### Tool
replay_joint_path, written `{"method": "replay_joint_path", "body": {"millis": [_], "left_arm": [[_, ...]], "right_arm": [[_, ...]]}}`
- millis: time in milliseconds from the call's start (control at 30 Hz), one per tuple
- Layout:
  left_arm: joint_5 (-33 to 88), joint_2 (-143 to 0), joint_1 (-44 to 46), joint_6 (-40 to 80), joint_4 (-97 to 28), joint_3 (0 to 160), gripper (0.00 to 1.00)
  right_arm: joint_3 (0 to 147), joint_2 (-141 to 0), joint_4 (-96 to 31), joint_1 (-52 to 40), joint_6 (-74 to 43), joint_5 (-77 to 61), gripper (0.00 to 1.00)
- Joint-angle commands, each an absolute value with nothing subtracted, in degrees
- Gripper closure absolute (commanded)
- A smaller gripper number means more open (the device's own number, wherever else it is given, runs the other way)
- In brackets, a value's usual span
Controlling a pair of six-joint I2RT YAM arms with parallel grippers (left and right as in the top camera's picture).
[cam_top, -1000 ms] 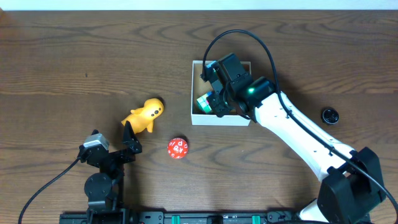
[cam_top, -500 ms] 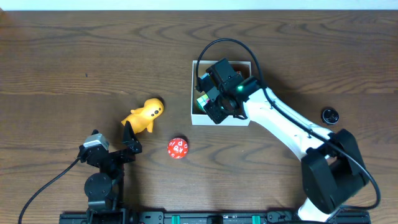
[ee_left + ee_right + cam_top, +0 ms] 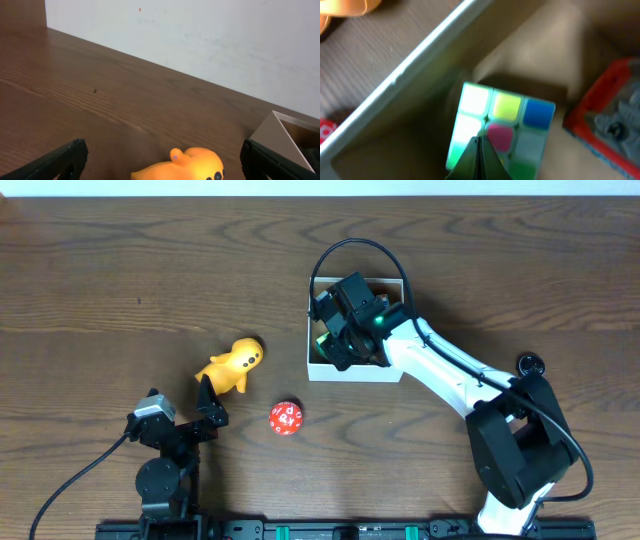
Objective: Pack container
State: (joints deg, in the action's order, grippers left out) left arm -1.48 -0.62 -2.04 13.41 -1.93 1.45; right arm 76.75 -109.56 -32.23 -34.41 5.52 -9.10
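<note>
Container [image 3: 355, 373] is seen on the wood-grain bench [image 3: 120, 280], open top up, with white walls and a tan inside. It is placed in front of the two arm bases, on the right arm's side.

Right arm [image 3: 450, 375] is extended over the container's near-right corner. Right jaws are found inside the container, close to its left wall. They are pressed shut, tips together, and nothing is gripped between them.

- Colour cube [image 3: 502, 122]: lying inside the container by the left wall, directly under the shut tips. Contact between tips and cube cannot be told.
- Red-edged flat item [image 3: 602, 122] with a grey figure: also inside the container, beside the cube on the side away from the left wall. What it is cannot be made out.
- Yellow duck toy [image 3: 232, 364]: on the bench left of the container, apart from it.
- Red ball [image 3: 285, 419] with white marks: off the container's near-left corner, apart.
- Small black round object [image 3: 529, 364]: right of the container, well apart.

Left jaws are spread wide and empty, held well left of the container. The duck is framed low between their fingers [image 3: 65, 160].
</note>
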Motion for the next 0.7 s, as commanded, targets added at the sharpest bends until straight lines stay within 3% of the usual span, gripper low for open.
{"method": "replay_joint_path", "body": {"millis": [0,667], "left_arm": [[-2.0,-0.2,-2.0,12.5,-4.0,0.2,0.02],[-2.0,-0.2,-2.0,12.5,-4.0,0.2,0.02]], "right_arm": [[76.4,-110.8,-31.2,-33.2,5.7,-9.2,0.99],[78.1,-110.7,-27.1,-27.8,5.6,-9.3,0.99]]}}
